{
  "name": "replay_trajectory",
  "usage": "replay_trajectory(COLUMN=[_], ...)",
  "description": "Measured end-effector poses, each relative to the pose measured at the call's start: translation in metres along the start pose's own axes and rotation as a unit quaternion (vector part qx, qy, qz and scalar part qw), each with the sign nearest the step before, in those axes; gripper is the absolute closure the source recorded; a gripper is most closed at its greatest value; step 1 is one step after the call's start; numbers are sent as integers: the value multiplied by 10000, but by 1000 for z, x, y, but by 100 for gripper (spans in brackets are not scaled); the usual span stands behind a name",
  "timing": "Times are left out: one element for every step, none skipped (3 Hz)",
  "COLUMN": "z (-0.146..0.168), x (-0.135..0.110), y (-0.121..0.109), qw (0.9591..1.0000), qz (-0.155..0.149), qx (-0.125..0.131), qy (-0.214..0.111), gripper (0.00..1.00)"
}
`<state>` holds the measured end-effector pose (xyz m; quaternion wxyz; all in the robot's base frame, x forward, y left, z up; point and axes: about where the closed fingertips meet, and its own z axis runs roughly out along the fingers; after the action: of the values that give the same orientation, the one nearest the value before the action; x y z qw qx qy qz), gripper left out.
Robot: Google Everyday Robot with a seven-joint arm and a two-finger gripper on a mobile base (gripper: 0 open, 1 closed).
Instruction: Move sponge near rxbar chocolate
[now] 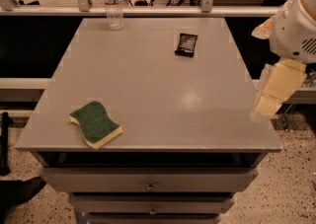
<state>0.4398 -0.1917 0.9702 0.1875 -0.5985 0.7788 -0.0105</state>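
As the hand hangs beside the grey tabletop, speckled floor shows below.

A table with the pincer held beside its right edge.
A sponge is laid green side up near the front left corner; a black snack bar is seen well apart, toward the back; a bottle is stood at the back edge.
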Motion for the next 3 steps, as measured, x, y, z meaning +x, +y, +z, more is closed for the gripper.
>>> replay_trajectory(z=[30, 72, 70], x=[-38, -105, -115], y=[11, 35, 34], qw=[9976, 9839, 9816], qz=[165, 381, 407], qx=[-282, -705, -676], qy=[-614, -1597, -1739], gripper=[0, 0, 0])
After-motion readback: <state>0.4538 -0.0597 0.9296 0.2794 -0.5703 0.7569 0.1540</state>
